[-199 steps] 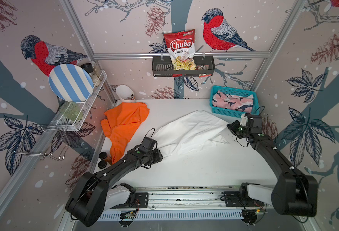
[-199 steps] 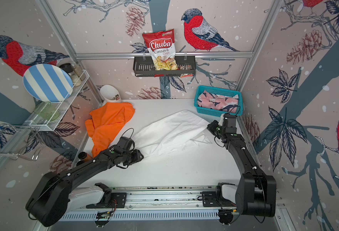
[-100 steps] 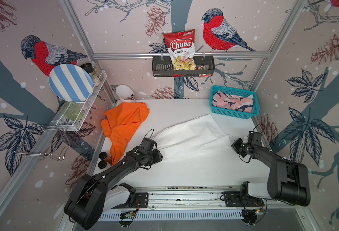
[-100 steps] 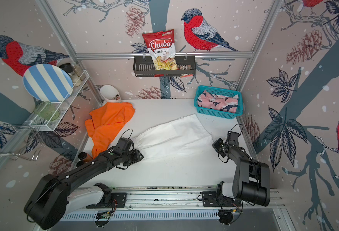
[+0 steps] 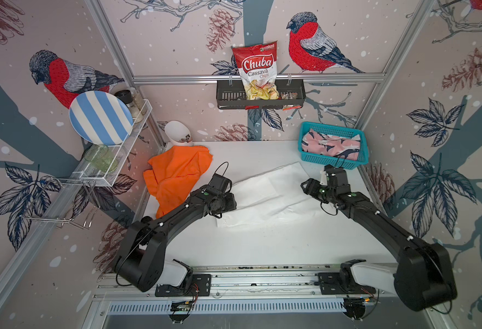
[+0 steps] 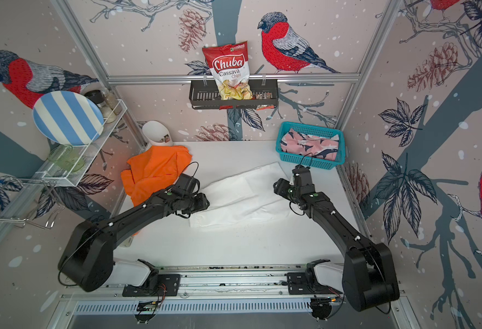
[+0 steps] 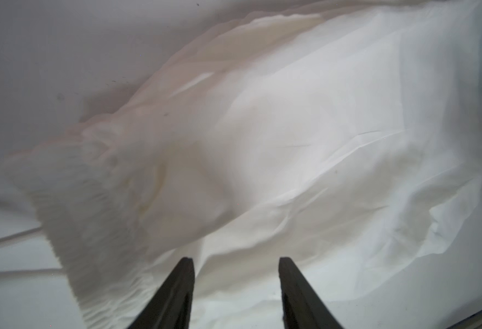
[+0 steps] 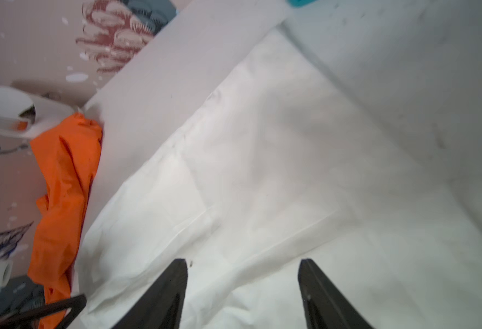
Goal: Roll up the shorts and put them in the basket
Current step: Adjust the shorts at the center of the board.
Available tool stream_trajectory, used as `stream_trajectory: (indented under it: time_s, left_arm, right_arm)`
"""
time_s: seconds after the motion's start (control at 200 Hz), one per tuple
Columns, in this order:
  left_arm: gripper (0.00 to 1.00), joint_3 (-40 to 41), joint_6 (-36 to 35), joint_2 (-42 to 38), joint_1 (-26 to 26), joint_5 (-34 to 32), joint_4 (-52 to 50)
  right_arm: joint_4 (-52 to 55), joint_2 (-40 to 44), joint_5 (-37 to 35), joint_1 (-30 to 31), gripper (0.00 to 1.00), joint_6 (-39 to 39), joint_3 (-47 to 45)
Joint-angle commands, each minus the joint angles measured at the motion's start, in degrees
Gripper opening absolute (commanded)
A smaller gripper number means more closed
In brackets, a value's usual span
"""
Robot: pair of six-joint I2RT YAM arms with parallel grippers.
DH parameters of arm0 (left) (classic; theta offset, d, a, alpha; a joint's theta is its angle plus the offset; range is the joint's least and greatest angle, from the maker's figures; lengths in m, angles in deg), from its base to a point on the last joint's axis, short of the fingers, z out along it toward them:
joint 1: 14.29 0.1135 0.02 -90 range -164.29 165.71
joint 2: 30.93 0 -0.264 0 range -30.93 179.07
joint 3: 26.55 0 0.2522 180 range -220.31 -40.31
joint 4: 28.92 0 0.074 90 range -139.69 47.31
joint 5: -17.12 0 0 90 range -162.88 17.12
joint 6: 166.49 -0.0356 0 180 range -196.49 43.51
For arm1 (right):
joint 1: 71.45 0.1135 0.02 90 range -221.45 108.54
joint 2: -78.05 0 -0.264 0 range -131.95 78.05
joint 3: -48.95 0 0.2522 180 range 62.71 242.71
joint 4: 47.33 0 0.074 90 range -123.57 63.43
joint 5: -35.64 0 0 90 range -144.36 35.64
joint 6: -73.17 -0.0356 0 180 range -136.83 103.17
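Right arm has pulled back from the teal basket and the right gripper now hovers well above the right end of the white shorts, and what a change: the cloth that was lifted and bunched a second ago now lies stretched out flat on the table. Those jaws, pinched together a moment back, are spread wide now with nothing between them, only white fabric below in the right wrist view. Over on the other side, the left gripper has risen a little and moved toward the back; it hovers over the gathered waistband end of the white shorts, its two dark fingers about half parted and gripping nothing. In both top views the white shorts run diagonally across the middle of the table, between the two arms. The orange shorts lie crumpled at the table's left edge, just beside the left arm, touching a white cup tipped in the back corner. The pink shark-print shorts sit folded inside the basket at the back right, well apart from the action.
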Motion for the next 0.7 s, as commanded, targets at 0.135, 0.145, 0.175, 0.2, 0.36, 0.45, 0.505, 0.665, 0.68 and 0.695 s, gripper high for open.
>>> stream_trajectory:
  time_s: [0.135, 0.145, 0.175, 0.2, 0.36, 0.45, 0.505, 0.665, 0.68, 0.695]
  left_arm:
    - [0.52, 2.8, -3.8, 7.8, 3.2, 4.5, 7.4]
    - [0.52, 3.4, -3.7, 7.9, 3.2, 4.7, 7.8]
    - [0.52, 4.9, -3.4, 8.0, 3.1, 5.3, 8.8]
    - [0.52, 6.2, -2.9, 8.0, 3.0, 6.0, 9.8]
    - [0.52, 17.5, 1.0, 5.6, 1.2, 8.0, 16.8]
    - [0.52, 22.5, 5.8, 3.4, -2.4, 7.9, 20.8]
    - [0.52, 24.5, 8.3, 2.2, -6.0, 7.3, 22.1]
    - [0.52, 26.0, 16.5, -2.4, -16.6, 3.6, 21.6]
    - [0.52, 25.9, 17.3, -3.0, -17.4, 3.1, 21.4]
    - [0.52, 25.9, 18.1, -3.6, -18.5, 2.6, 21.3]
  right_arm:
    - [-9.2, -12.6, 3.9, 4.8, 0.66, -2.8, -2.3]
    - [-9.8, -13.3, 4.0, 4.7, 0.66, -2.9, -2.5]
    - [-11.6, -15.5, 4.3, 4.2, 0.66, -3.0, -2.5]
    - [-12.9, -17.3, 4.7, 4.0, 0.65, -3.0, -2.3]
    - [-17.0, -30.1, 5.6, 4.0, 0.63, -1.4, 4.2]
    - [-18.8, -36.7, 6.6, 4.0, 0.62, -0.3, 9.6]
    - [-19.8, -40.8, 7.8, 4.0, 0.61, 0.4, 13.5]
    - [-20.3, -49.5, 12.6, 3.6, 0.59, 4.8, 25.7]
    - [-20.7, -49.8, 13.7, 3.6, 0.59, 5.2, 26.5]
    - [-21.1, -50.2, 14.8, 3.5, 0.59, 5.6, 27.2]
